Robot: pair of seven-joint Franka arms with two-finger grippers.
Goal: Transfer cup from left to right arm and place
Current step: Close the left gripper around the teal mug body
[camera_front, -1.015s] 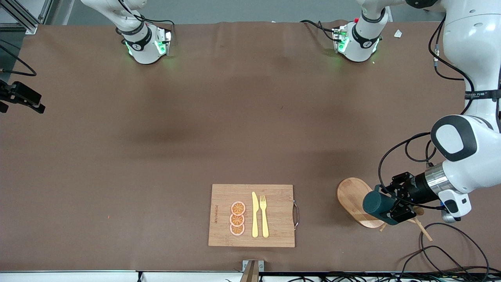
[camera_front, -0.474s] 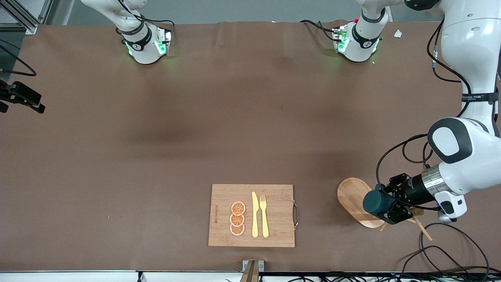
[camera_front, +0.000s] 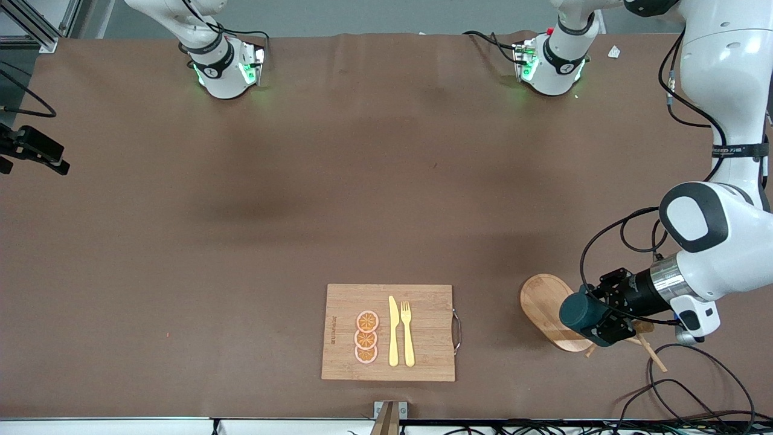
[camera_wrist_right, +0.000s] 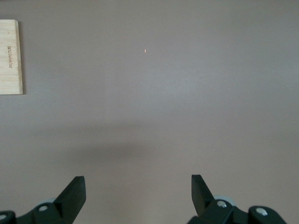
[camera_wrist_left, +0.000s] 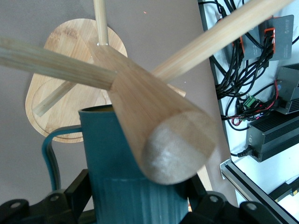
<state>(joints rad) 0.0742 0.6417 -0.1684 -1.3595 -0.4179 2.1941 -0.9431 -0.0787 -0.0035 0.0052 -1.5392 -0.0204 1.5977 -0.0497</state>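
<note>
The table (camera_front: pixel 241 211) is mostly bare. A cutting board (camera_front: pixel 423 302) sits nearer the camera, and a wooden mug stand (camera_front: pixel 540 302) at the left arm's end. The left gripper (camera_front: pixel 604 320) is clamped around the cup (camera_front: pixel 581 312), held sideways over the stand. The right gripper (camera_wrist_right: pixel 138 191) is spread wide over bare table. The cup looks rigid, light, probably glazed and slick, so the free end of its body is best grabbed, not the handle.

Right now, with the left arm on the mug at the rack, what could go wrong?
1. The left gripper holds the dark teal mug tilted against the wooden mug rack's pegs; pulling away could snag its handle and tip the rack.
2. The open right gripper waits over bare table, so handover needs a long carry.
</note>
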